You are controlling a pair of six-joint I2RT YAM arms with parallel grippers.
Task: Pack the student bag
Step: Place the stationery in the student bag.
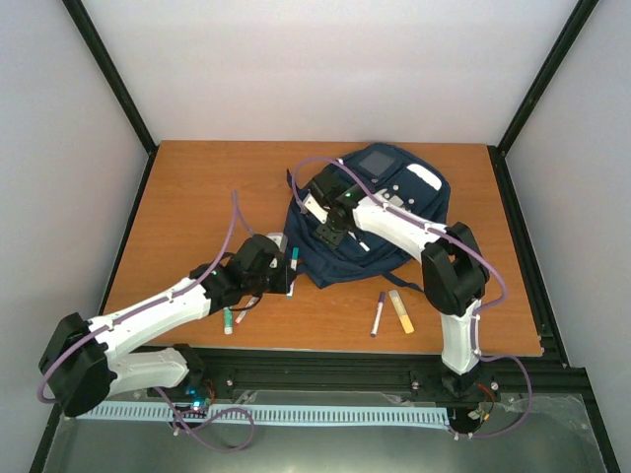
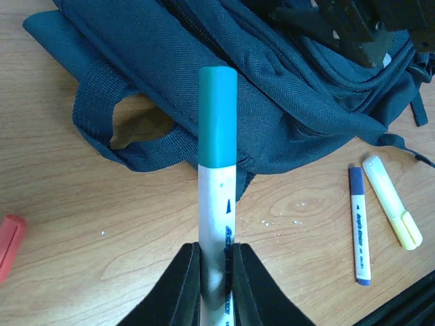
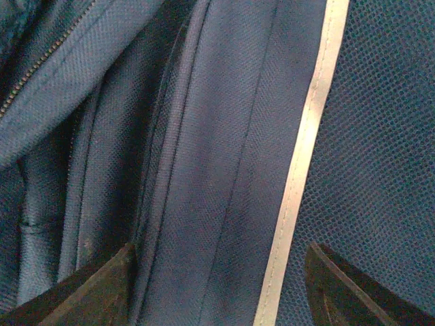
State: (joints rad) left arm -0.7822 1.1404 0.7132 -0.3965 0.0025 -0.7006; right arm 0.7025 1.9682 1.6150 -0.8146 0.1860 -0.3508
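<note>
- A purple marker (image 1: pixel 379 314) and a yellow highlighter (image 1: pixel 401 311) lie side by side on the wooden surface (image 1: pixel 197 197), just on the near side of the backpack (image 1: pixel 340 264), slightly apart from each other.
- To the near left of the backpack, a green-capped marker (image 1: pixel 228 320) lies under the left arm; the left wrist view also shows a red thing (image 2: pixel 8 244) at its edge, too cut off to name.
- The left tool (image 2: pixel 216 261) is pressed together on the white barrel of a teal-capped marker (image 2: pixel 217 136), whose cap points toward the backpack's near left edge, close to a strap loop (image 2: pixel 102 129).
- The backpack lies flat on the far middle of the surface, navy with white patches.
- The right tool (image 3: pixel 217 285) hangs over the backpack's left part, its fingers (image 3: pixel 102 285) spread wide, with navy fabric and a white stripe (image 3: pixel 299 170) showing between them and nothing pinched.
</note>
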